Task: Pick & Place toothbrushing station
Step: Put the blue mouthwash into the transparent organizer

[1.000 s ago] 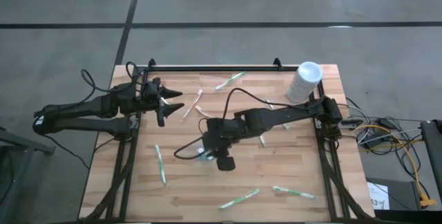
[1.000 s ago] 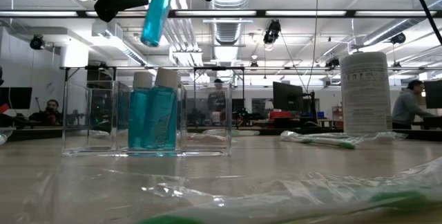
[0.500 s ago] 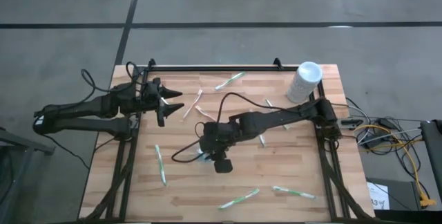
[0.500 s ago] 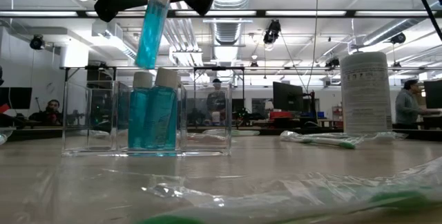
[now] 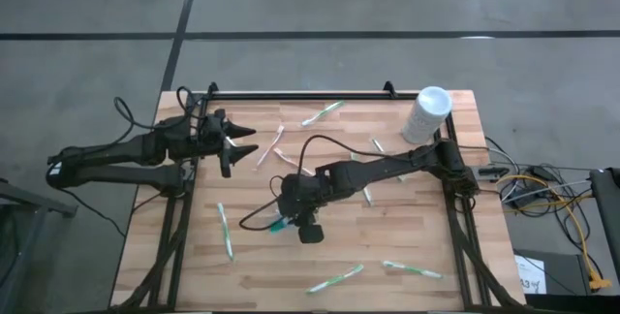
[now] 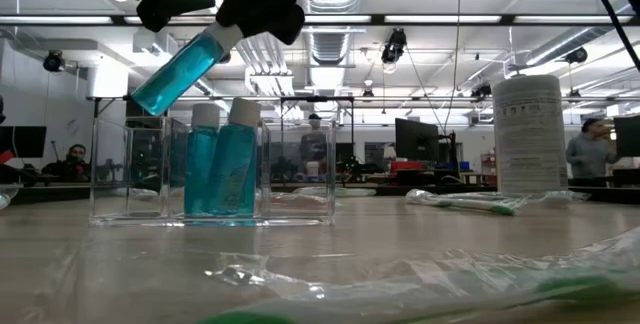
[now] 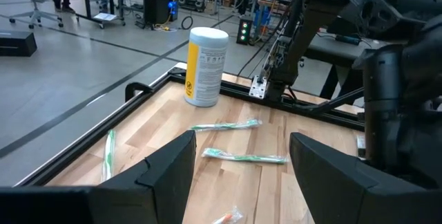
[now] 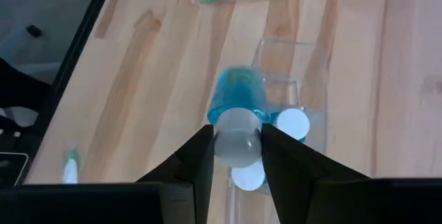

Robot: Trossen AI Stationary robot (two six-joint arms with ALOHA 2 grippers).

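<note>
The wooden table (image 5: 407,227) carries a white canister (image 5: 427,113) at its far right corner and scattered wrapped toothbrushes (image 5: 225,230). Near the middle stands a clear organizer (image 6: 215,159) holding two blue bottles (image 6: 222,169). Above it, the right gripper (image 8: 236,156) pinches the white cap of a third blue bottle (image 6: 178,68), tilted in the air. The left gripper (image 5: 247,142) waits at the table's left edge, fingers spread
</note>
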